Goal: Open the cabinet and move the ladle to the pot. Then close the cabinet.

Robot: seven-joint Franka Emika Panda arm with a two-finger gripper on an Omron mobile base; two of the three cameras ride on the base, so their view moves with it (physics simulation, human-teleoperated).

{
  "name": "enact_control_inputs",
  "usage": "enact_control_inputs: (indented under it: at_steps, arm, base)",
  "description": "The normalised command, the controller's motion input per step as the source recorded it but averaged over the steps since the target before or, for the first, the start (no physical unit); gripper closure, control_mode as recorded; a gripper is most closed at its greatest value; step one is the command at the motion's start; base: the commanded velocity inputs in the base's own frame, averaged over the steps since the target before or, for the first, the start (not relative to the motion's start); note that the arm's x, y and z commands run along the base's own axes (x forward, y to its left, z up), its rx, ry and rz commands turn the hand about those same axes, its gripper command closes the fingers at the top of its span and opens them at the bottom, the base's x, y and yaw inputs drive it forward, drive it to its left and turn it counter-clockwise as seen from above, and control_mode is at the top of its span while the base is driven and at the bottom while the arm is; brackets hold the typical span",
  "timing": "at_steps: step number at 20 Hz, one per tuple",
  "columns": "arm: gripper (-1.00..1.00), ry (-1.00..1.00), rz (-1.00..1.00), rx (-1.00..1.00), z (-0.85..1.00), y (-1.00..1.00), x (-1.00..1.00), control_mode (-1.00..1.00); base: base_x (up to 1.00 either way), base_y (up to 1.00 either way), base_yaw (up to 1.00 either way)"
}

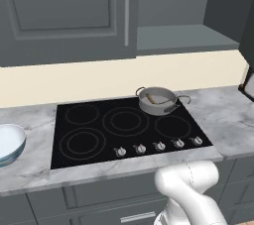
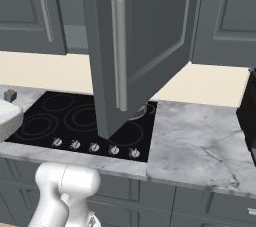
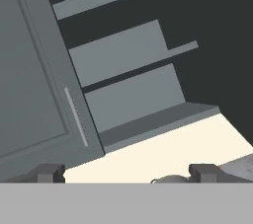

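The cabinet (image 1: 64, 16) hangs above the stove with its left door shut and its right door (image 2: 140, 46) swung wide open over the cooktop. Bare shelves (image 3: 128, 94) show inside. The silver pot (image 1: 158, 100) stands on the back right burner, and the ladle (image 1: 150, 98) lies in it with its wooden end up. In the right base view the open door hides most of the pot (image 2: 141, 112). My gripper (image 3: 127, 173) is open and holds nothing. It points up at the cabinet's inside, with the pot's rim (image 3: 170, 179) just between its fingertips.
A black cooktop (image 1: 124, 130) with a row of knobs sits in the marble counter (image 1: 223, 115). A pale blue-white bowl (image 1: 10, 142) rests at the counter's left end. A dark appliance (image 1: 248, 85) stands at the right. Grey drawers run below the counter.
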Motion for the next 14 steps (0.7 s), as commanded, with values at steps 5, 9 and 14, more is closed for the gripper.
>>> enact_control_inputs:
  at_steps: [5,9,14]
  arm:
    - [-1.0,0.06,-0.01,0.0,-0.05,-0.42,-0.09,-1.0]
    - [-1.0,0.02,0.0,0.0,-0.14,-0.36,0.0,-1.0]
    - [-1.0,0.0,0.0,0.0,-0.32,-0.32,0.0,-1.0]
  base:
    - [0.0,0.0,0.0]
    - [0.0,0.0,0.0]
    - [0.0,0.0,0.0]
